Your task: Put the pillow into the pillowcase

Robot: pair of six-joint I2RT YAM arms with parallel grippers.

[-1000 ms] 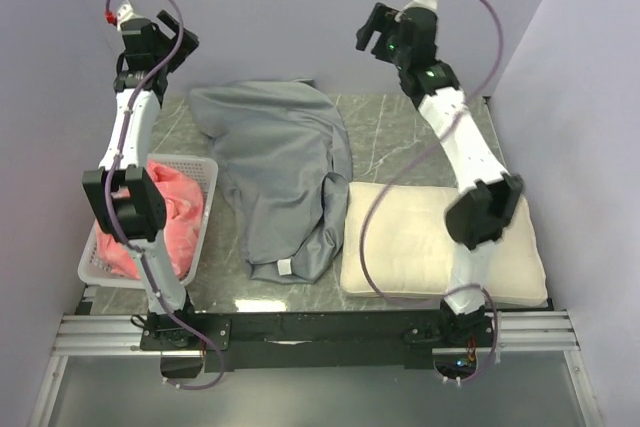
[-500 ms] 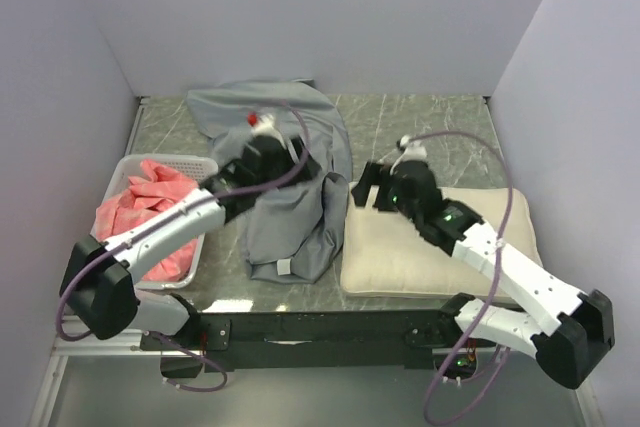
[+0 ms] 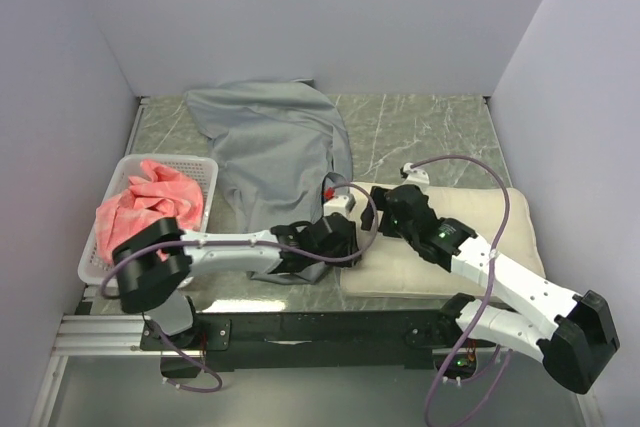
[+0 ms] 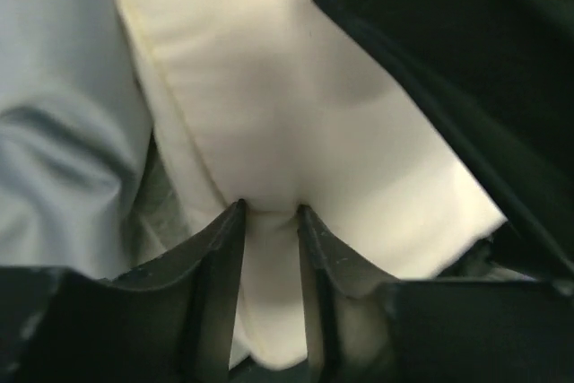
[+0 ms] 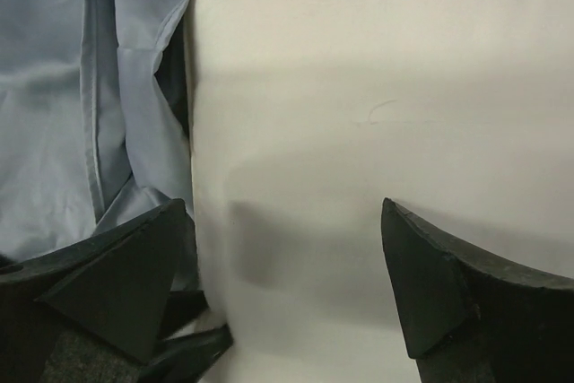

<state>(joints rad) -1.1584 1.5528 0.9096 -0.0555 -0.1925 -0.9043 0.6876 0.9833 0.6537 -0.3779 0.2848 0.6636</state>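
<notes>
The cream pillow (image 3: 500,232) lies flat at the front right of the table. Left of it the grey pillowcase (image 3: 275,147) lies crumpled, its near end touching the pillow's left edge. My left gripper (image 3: 345,237) reaches across the pillowcase's near end, shut on a pinched fold of the pillow's left edge; in the left wrist view the pillow (image 4: 269,105) bulges between the left gripper (image 4: 269,208) and the pillowcase (image 4: 54,87) sits beside it. My right gripper (image 5: 282,213) hangs open just over the pillow (image 5: 377,87) near its left edge, next to the pillowcase (image 5: 54,87).
A white lattice basket (image 3: 205,172) holding a pink-red cloth (image 3: 150,202) stands at the left edge. Walls close the table at the left, back and right. The right arm's black body (image 4: 448,60) hangs close above my left gripper.
Both arms came down from a raised pose at the back. The left gripper swept to the pillow's left edge and closed on it. The right gripper lowered over the pillow.
</notes>
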